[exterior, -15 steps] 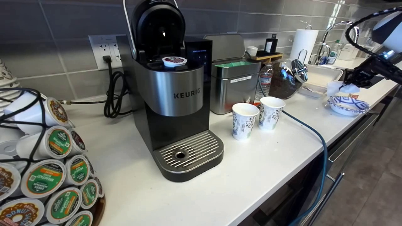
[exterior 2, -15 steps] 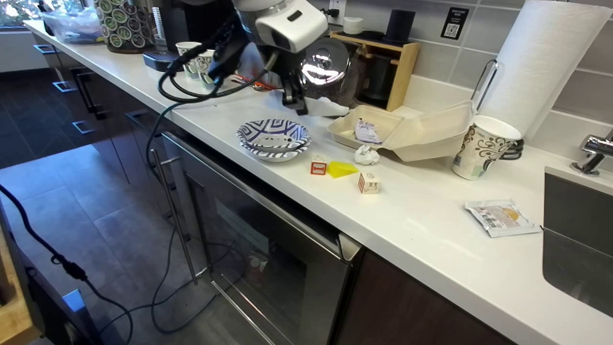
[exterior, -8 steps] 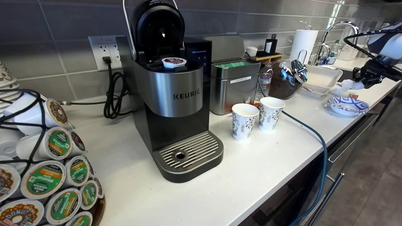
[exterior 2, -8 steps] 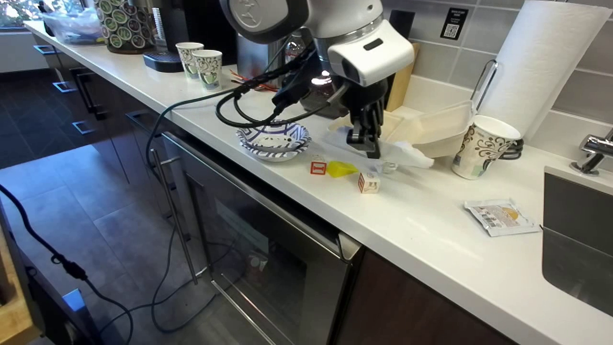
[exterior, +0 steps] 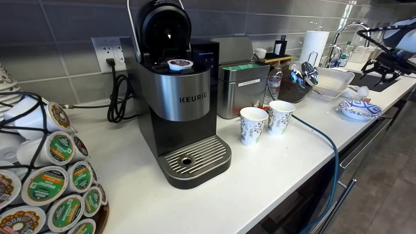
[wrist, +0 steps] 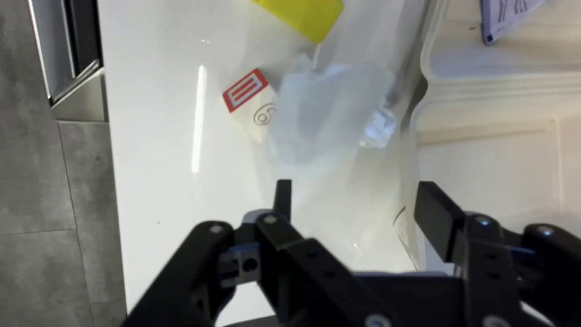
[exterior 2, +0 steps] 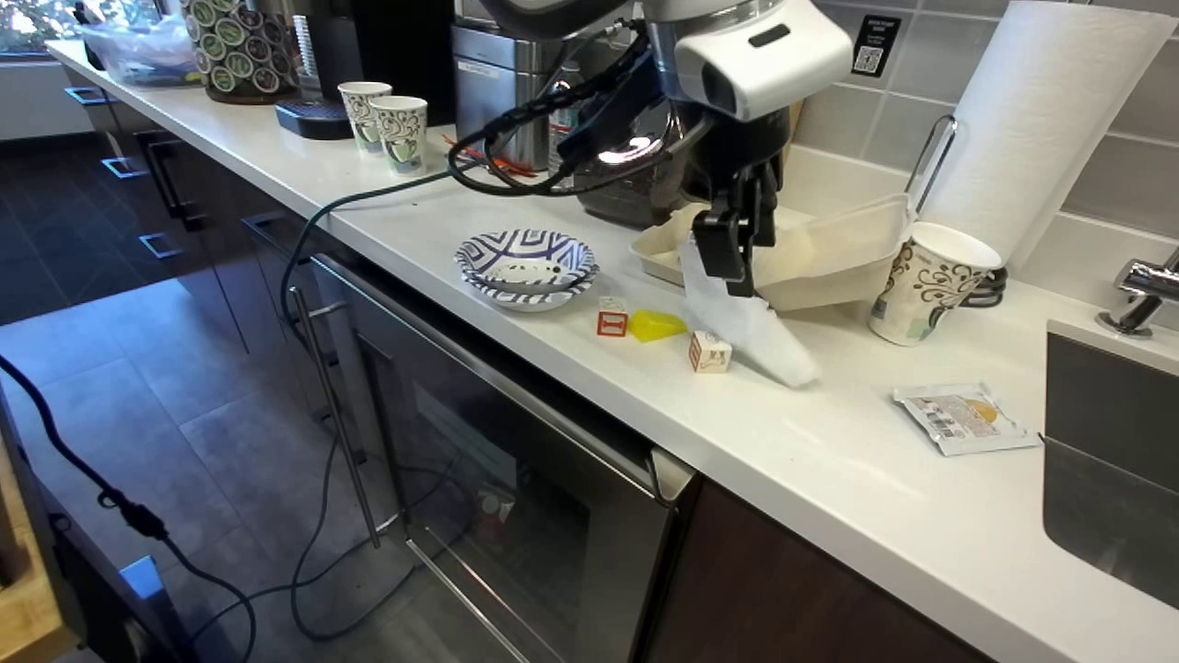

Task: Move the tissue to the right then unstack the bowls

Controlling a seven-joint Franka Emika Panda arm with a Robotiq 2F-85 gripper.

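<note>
Over the white countertop [exterior 2: 820,470] hangs a black two-fingered gripper [wrist: 355,196], its fingers [wrist: 438,218] spread wide apart, with countertop showing between them. The white robot arm [exterior 2: 764,64] above is cut off by the top edge in an exterior view. Below the fingertips and apart from them is a thin white tissue [wrist: 317,113], blurred in the wrist view; in an exterior view the fingers cross in front of it, and I cannot tell whether all of it rests on the counter. In the wrist view it overlaps a small cream block [wrist: 248,102] with a red-framed letter, though whether they touch is unclear. At its other side shows a crumpled white scrap [wrist: 380,128]; whether it is a separate piece I cannot tell. Just past the block lies a yellow piece [exterior 2: 656,325], cut off in the wrist view, just beside a second cream block [exterior 2: 612,319]. Behind them an unfolded beige takeout box [exterior 2: 834,258] is partly hidden by the gripper, and a white-and-purple printed packet [wrist: 501,18] in one compartment runs past the wrist view's edge. Farther along, near the counter's front edge, the shallow round white bowls with blue pattern [exterior 2: 527,267] sit nested; the upper hides most of the lower, leaving its rim in sight. A white paper cup with brown scrolls [exterior 2: 926,285] stands beside the box, before a white paper towel roll [exterior 2: 1041,120].
</note>
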